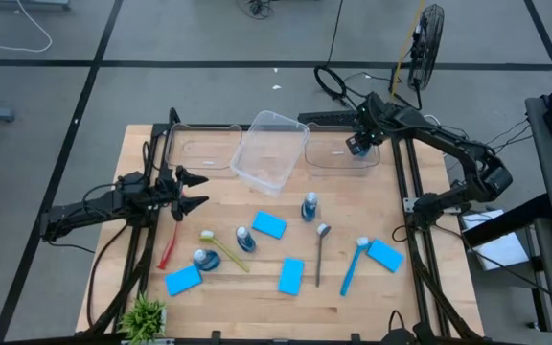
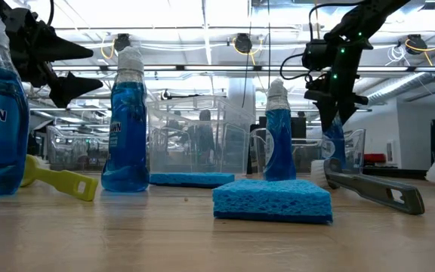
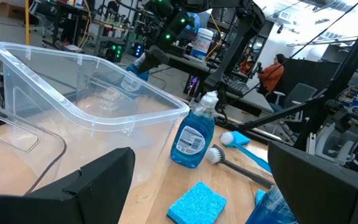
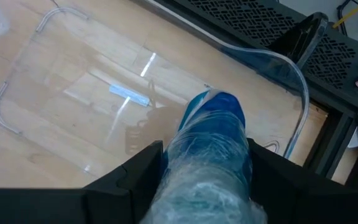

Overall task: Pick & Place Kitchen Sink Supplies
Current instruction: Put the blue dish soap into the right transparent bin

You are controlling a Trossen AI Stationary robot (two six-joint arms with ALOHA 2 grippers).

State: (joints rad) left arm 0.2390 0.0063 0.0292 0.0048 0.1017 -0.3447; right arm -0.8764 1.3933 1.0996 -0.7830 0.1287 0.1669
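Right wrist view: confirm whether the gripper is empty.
No, the right gripper is shut on a blue bottle above a clear bin.

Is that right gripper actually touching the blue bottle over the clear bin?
Touching. The right wrist view shows the right gripper with both fingers pressed against the blue bottle above the clear bin.

I'm looking down on the wooden table [image 1: 228, 316]: three clear bins [image 1: 270, 151] line its far edge, and nearer than the middle bin lie blue sponges [image 1: 269, 225], bottles [image 1: 309, 207], brushes [image 1: 352, 266], a spoon [image 1: 321, 251] and a plant [image 1: 143, 314].
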